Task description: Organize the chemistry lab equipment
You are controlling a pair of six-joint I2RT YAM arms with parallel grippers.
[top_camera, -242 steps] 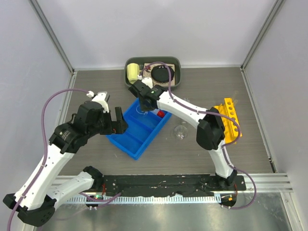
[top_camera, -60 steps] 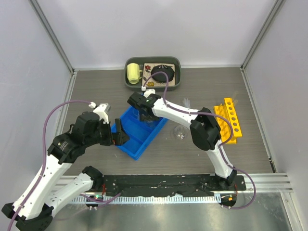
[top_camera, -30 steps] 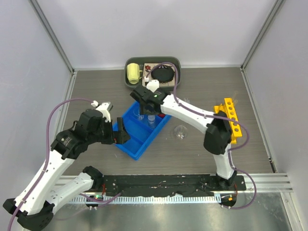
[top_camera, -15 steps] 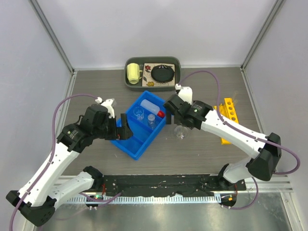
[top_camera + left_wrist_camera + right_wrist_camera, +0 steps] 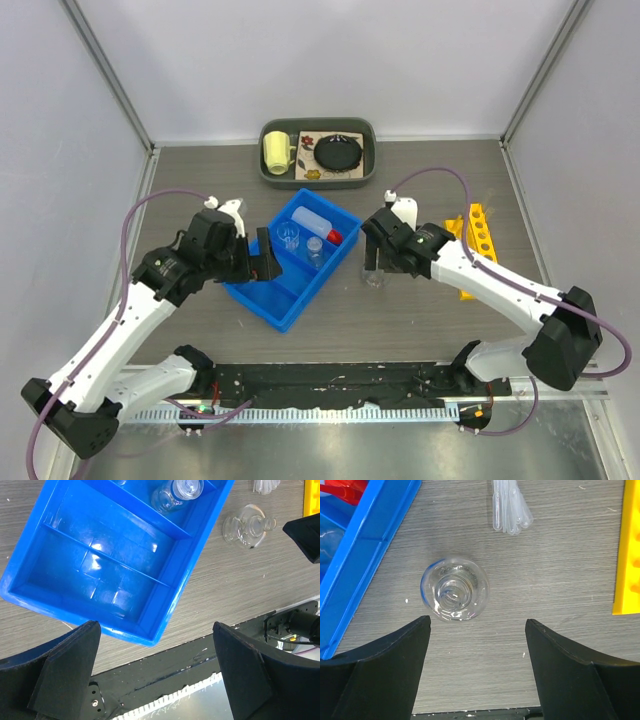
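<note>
Glass flask [image 5: 454, 589] below the wide-spread right claw [image 5: 477, 626]

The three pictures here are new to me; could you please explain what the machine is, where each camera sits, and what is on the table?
These are two robot arms bolted at the table's near edge. The wide picture looks down from above and behind them. The other two come from a camera on each wrist.

On the table sits a blue bin holding a beaker, a small vial and a red-capped bottle. Beside it are a glass flask, some pipettes and a yellow rack. A grey tray at the back holds a yellow mug and a black disc.

The left tool hangs open by the bin, and the right tool is open over the flask. Neither holds anything.
</note>
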